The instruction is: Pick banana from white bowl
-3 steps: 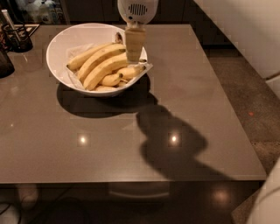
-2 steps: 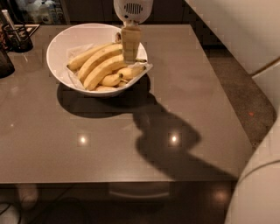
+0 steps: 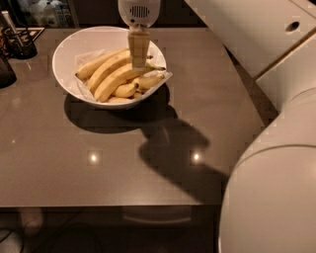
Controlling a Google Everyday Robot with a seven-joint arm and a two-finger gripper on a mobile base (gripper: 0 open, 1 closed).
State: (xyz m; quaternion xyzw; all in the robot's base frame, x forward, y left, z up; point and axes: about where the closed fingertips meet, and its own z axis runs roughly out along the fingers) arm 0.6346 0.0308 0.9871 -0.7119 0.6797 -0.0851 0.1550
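The white bowl [image 3: 63,49] stands at the back left of the table, lined with crinkled pale paper and holding several yellow bananas. The long curved banana [image 3: 116,79] lies across the middle of the pile. My gripper [image 3: 138,64] hangs down at a slight tilt from its white wrist [image 3: 139,10] over the right half of the bowl. Its tip is still some way above the bananas and hides part of the upper ones. No banana is lifted out of the pile.
A dark holder with utensils [image 3: 19,42] and a dark object [image 3: 5,71] stand at the table's back left. My white arm [image 3: 276,173] fills the right and lower right. The grey glossy table [image 3: 123,163] ends at the front edge, with dark floor beyond.
The gripper has shifted a little to the left over the bowl. My arm's white body has come much further into view at the lower right. The bananas have not moved.
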